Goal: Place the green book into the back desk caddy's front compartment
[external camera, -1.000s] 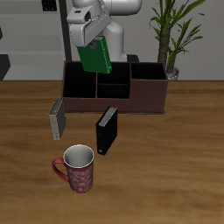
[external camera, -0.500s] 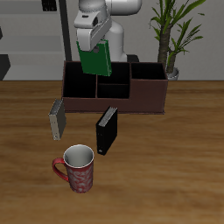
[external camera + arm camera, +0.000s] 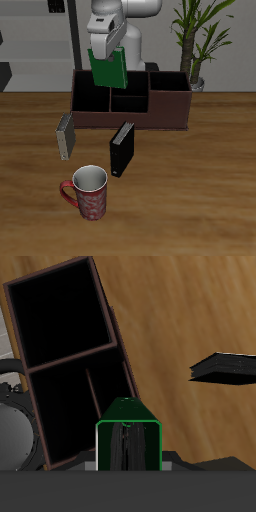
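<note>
Above the caddy's far side, the green book (image 3: 108, 68) hangs in the air, clamped in the gripper (image 3: 106, 45), tilted, its lower edge over the cells in front of the box's back rim and clear of it. In the wrist view the green book (image 3: 128, 434) shows end-on w/ the jaws closed on it; the fingers themselves are mostly hidden, but the book is off any support, so the grip is carrying it.

Below it sits the desk caddy (image 3: 160, 112), a low reddish-brown box w/ black-lined cells. The front compartment (image 3: 127, 102) is the small square cell of the middle column, on the side nearer the table's front edge. The book appears to hang farther back than that cell and somewhat off to one side, more over a long outer cell.

Step in hand, as I judge it: carry and line up, not yet lower. To do it well: bring the book toward the table's front edge and across until its lower edge is centred over the small cell, square it to the dividers, take out the tilt, then go straight down. Risk: an edge catching a divider or dropping into the long cell.

Near the front: a grey book (image 3: 65, 135), a black book (image 3: 121, 148) and a red mug (image 3: 88, 190), all well apart from the caddy's cells. A potted plant (image 3: 195, 40) stands at the back.
</note>
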{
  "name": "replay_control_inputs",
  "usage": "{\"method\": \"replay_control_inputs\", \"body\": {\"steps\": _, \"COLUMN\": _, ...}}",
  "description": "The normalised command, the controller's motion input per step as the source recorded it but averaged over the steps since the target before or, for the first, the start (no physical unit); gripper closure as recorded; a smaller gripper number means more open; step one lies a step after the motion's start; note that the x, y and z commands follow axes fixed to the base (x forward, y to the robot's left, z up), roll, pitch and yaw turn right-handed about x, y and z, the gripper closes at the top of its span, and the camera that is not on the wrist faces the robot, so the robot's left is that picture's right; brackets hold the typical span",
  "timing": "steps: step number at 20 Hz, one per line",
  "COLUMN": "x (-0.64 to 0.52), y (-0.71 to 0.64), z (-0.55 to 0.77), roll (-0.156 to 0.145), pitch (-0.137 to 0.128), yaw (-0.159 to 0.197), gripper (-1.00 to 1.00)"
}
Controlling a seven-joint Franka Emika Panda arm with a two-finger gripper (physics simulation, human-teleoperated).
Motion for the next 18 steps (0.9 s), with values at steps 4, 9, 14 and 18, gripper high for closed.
{"method": "replay_control_inputs", "body": {"steps": 4, "x": 0.14, "y": 0.01, "z": -0.03, "roll": -0.019, "pitch": -0.009, "yaw": 0.02, "gripper": 1.0}}
{"method": "replay_control_inputs", "body": {"steps": 9, "x": 0.02, "y": 0.14, "z": -0.05, "roll": 0.02, "pitch": -0.007, "yaw": 0.034, "gripper": 1.0}}
{"method": "replay_control_inputs", "body": {"steps": 14, "x": 0.03, "y": 0.17, "z": 0.03, "roll": 0.021, "pitch": 0.0, "yaw": -0.005, "gripper": 1.0}}
{"method": "replay_control_inputs", "body": {"steps": 18, "x": -0.03, "y": 0.19, "z": -0.03, "roll": 0.025, "pitch": -0.003, "yaw": 0.017, "gripper": 1.0}}
